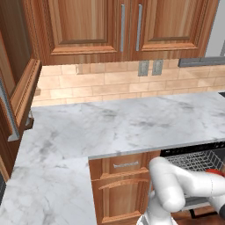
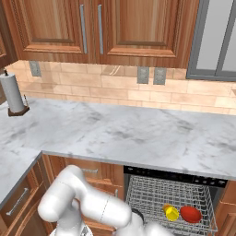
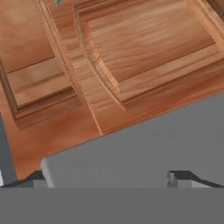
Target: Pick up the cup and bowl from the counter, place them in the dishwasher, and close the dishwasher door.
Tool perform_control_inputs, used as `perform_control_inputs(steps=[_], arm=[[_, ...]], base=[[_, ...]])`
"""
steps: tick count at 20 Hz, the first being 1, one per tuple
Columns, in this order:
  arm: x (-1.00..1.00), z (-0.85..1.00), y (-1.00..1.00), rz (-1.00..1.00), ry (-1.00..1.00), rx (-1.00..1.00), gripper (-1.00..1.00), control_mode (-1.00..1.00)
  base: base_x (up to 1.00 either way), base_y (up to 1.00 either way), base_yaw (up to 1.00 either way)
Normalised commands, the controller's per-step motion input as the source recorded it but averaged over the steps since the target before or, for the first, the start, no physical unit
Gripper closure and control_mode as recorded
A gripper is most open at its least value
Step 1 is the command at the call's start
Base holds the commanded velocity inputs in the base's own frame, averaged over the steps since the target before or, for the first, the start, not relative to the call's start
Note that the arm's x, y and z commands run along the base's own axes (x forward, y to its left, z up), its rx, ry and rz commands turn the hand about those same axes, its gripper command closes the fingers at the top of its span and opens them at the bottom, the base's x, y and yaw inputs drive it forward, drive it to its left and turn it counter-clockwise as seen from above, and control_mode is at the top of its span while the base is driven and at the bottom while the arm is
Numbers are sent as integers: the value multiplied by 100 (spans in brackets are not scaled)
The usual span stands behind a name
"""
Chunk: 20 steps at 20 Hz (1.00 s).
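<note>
Cup [image 2: 171, 212] and bowl [image 2: 190, 214] sit side by side in the dishwasher [image 2: 171, 199] rack's front right corner, fingers [image 3: 39, 178] spread wide, empty, over grey dishwasher door [image 3: 144, 144].

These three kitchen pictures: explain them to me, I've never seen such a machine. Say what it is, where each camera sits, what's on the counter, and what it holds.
The white jointed shape is a robot arm on a driving base. Two cameras ride behind it, one to its left and one to its right, both looking down over the marble counter. A paper towel roll stands at the counter's far left corner. Below, the dishwasher is open with its wire rack pulled out, and the yellow cup and red bowl lie in the rack side by side. The third camera sits on the hand, looking along the gripper at a grey panel and wooden cabinet fronts. The gripper is open and holds nothing.
</note>
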Motion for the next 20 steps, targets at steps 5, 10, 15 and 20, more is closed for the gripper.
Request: perform_control_inputs(steps=[5, 10, 15, 20], arm=[[48, -1, 8, 0, -18, 7, -100, -100], [43, -4, 3, 0, -18, 1, -100, -100], [50, -10, 0, 0, -17, 0, -100, -100], [49, -20, 0, 0, -16, 0, -100, -100]], base=[[0, 0, 0], [0, 0, 0], [0, 0, 0], [0, 0, 0]])
